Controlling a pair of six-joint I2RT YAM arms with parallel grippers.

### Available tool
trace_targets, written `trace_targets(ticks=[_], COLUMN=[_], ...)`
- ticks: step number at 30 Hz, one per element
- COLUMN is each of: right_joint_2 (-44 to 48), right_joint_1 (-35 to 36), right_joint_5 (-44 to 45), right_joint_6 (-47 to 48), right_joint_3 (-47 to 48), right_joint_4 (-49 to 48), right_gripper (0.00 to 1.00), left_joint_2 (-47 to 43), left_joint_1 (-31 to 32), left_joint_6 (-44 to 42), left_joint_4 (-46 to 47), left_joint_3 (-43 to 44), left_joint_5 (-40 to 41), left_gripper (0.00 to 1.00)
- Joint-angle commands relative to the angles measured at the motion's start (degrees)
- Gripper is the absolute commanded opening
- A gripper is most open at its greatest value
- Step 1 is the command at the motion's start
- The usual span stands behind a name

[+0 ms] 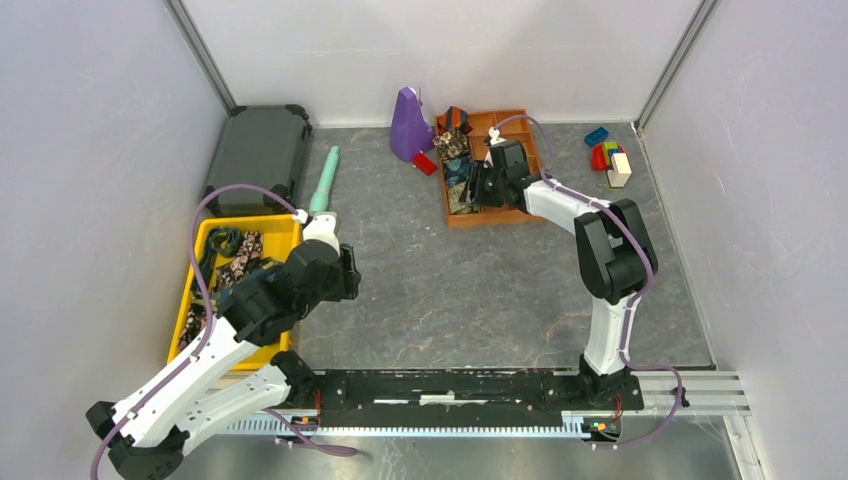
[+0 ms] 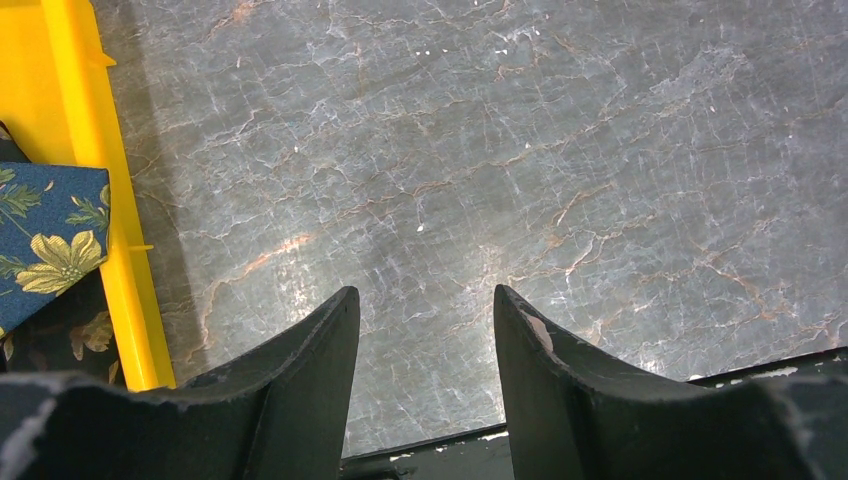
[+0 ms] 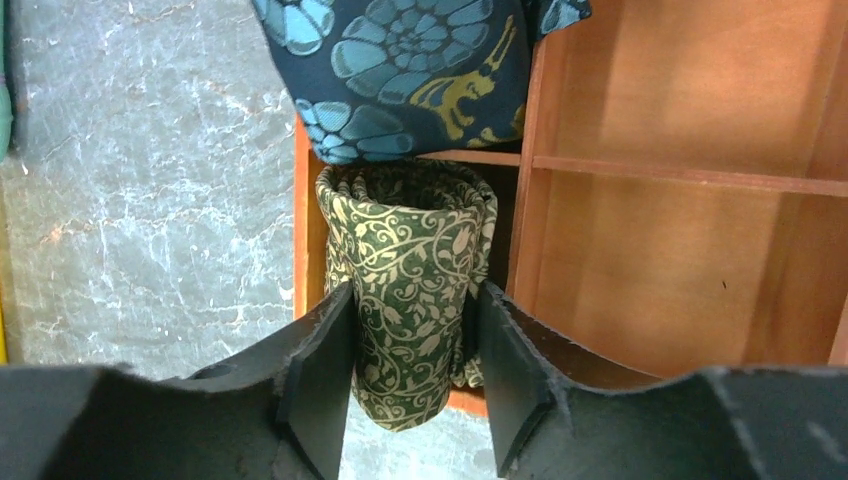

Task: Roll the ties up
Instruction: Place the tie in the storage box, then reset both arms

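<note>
Where the right gripper (image 3: 415, 330) reaches the orange wooden tray (image 3: 650, 170), its jaws open around a rolled green vine-patterned tie (image 3: 410, 240) at a corner compartment; the roll's base is hidden. A blue floral tie (image 3: 400, 70) is cut off above. The left gripper (image 2: 425, 330) hovers, jaws apart and empty, over the marbled table (image 2: 550, 150) beside the yellow bin (image 2: 100, 200), whose navy yellow-flowered tie (image 2: 45, 240) is cropped.

Cloth tie roll (image 3: 410, 270); matt wood tray (image 3: 650, 270); glossy plastic bin (image 2: 95, 180).
</note>
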State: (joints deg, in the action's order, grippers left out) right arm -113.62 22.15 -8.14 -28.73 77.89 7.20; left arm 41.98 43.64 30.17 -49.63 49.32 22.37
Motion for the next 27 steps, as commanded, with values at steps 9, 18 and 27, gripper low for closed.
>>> trace_targets(ticks=[9, 18, 27], right_joint_2=[8.50, 20.87, 52.24], right_joint_1=[-0.45, -0.50, 0.23], right_joint_5=[1.81, -2.54, -0.76], right_joint_6=[2.53, 7.40, 10.30], right_joint_3=[5.67, 9.40, -26.05], right_joint_4=[7.96, 8.79, -18.42], right_gripper=[0.78, 0.98, 0.98], left_joint_2=[-1.11, -1.58, -3.73], left_joint_1=[0.13, 0.13, 0.13], left_joint_6=[-3.40, -3.15, -1.83], left_joint_4=[1.02, 0.87, 0.38], left_joint_3=[-0.06, -0.18, -0.12], left_joint_5=[1.37, 1.95, 4.19], left_gripper=[0.59, 0.61, 1.00])
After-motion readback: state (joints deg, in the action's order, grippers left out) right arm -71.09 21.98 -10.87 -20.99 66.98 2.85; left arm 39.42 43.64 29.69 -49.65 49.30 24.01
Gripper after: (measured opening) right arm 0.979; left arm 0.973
